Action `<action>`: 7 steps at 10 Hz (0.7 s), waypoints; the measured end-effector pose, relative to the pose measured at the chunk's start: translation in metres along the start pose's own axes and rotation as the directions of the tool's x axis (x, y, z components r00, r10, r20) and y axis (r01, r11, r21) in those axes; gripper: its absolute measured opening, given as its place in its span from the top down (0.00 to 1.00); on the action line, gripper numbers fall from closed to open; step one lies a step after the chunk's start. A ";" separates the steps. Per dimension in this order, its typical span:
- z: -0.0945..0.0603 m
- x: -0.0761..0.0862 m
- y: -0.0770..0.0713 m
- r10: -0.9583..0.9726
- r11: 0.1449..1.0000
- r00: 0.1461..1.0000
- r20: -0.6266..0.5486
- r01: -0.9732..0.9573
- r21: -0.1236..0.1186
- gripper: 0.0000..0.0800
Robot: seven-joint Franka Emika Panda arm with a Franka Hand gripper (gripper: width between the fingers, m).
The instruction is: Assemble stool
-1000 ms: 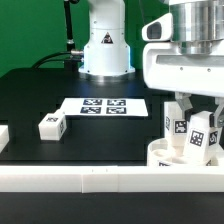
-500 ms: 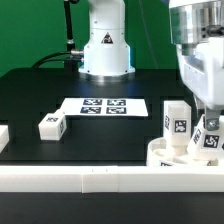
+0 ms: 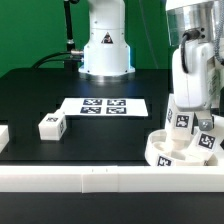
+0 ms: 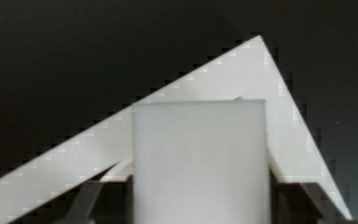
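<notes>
In the wrist view the gripper point(image 4: 195, 196) is clenched on a white block leg, the gripped leg point(image 4: 197, 140). The leg fills the gap between the two dark fingers point(image 4: 98, 196). Behind it lies a white wedge shape against the black table, which cannot be identified from here.

Reading the exterior view as a clock face, the round seat disc point(image 3: 157, 149) lies on the black table point(image 3: 30, 95) at about 4 o'clock, just behind the long white rail point(image 3: 100, 180). The arm comes down over it. The gripped leg point(image 3: 207, 143) is tilted at the disc's 3 o'clock side, its tag facing the camera. Whether it touches the disc cannot be told. A second leg point(image 3: 181, 123) stands upright at the disc's 12 o'clock, just beside the gripped one.

A loose leg point(image 3: 50, 125) lies on the table at 8 o'clock, well apart from the disc. The marker board point(image 3: 103, 105) lies flat near the centre, in front of the robot base point(image 3: 105, 50) at 12 o'clock.
</notes>
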State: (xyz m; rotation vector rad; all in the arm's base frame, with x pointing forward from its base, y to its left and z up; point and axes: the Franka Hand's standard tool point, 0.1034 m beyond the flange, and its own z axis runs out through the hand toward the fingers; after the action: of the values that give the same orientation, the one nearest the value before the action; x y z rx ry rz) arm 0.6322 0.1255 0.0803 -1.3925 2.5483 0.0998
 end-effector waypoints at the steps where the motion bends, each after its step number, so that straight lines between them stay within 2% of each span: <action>1: 0.001 -0.003 0.005 0.047 0.999 0.999 0.017 -0.047 0.010 0.58; 3: 0.000 -0.005 0.006 0.037 0.999 0.999 0.029 -0.037 0.016 0.58; 4: 0.000 -0.005 0.007 0.016 1.000 0.999 0.028 -0.016 0.017 0.49; 5: -0.004 -0.003 0.005 -0.038 0.999 0.999 0.030 0.037 0.027 0.28; 6: -0.019 0.003 0.004 -0.106 0.993 0.994 0.042 0.104 0.048 0.28; 7: -0.035 0.015 0.004 -0.147 0.988 0.988 0.048 0.145 0.059 0.21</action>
State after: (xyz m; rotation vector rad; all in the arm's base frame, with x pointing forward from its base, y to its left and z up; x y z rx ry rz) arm 0.6153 0.1091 0.1105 -1.5292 2.3796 0.0401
